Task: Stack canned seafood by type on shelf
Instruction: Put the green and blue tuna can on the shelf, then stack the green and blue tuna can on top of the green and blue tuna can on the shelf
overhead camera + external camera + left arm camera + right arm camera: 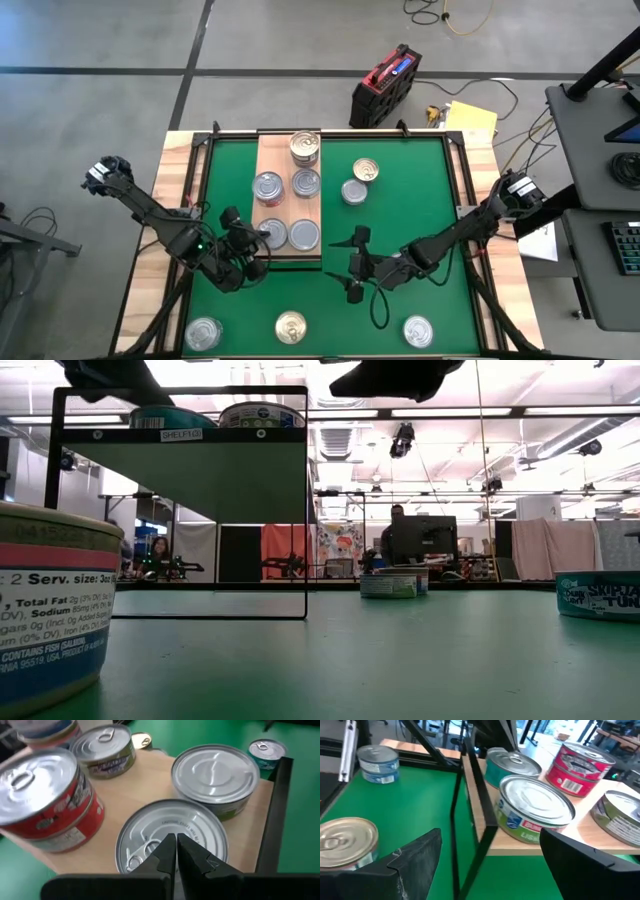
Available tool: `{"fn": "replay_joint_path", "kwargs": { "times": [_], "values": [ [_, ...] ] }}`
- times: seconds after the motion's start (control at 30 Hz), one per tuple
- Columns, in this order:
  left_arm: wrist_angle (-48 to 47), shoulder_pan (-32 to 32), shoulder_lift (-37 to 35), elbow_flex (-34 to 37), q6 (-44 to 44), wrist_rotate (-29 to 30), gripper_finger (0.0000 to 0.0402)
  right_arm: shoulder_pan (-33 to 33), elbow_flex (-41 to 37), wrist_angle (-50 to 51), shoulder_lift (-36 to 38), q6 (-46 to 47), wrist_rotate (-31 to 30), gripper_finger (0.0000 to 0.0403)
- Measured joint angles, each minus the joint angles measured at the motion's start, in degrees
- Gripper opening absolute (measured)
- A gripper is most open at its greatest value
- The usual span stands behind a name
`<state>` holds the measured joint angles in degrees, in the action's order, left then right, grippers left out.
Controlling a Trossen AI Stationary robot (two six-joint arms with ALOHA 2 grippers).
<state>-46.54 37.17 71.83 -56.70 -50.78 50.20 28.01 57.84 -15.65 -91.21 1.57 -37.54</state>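
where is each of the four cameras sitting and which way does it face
High view: above the table, looking straight down on the wooden shelf, the cans, and both arms.
Low view: at mat height, looking level across the green mat into the room; arms show only as dark shapes at the top.
Left wrist view: on the left arm, over the shelf's cans; the left gripper is shut.
Right wrist view: on the right arm, facing the shelf edge; the right gripper is open.
Both wrist views share the red-labelled can.
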Motion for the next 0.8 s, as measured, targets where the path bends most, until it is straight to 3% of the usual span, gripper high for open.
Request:
{"fn": "replay_joint_path", "kwargs": {
  "times": [0.37,0.8],
  "values": [
    [0.2,0.2,0.0,-0.5,10.9,0.1,0.0,-6.6,0.0,9.5,4.6,2.9,0.3,0.0243],
    [0.2,0.3,0.3,-0.3,12.9,-1.3,0.0,-8.6,0.0,13.1,10.0,0.0,0.7,0.0115]
  ]
}}
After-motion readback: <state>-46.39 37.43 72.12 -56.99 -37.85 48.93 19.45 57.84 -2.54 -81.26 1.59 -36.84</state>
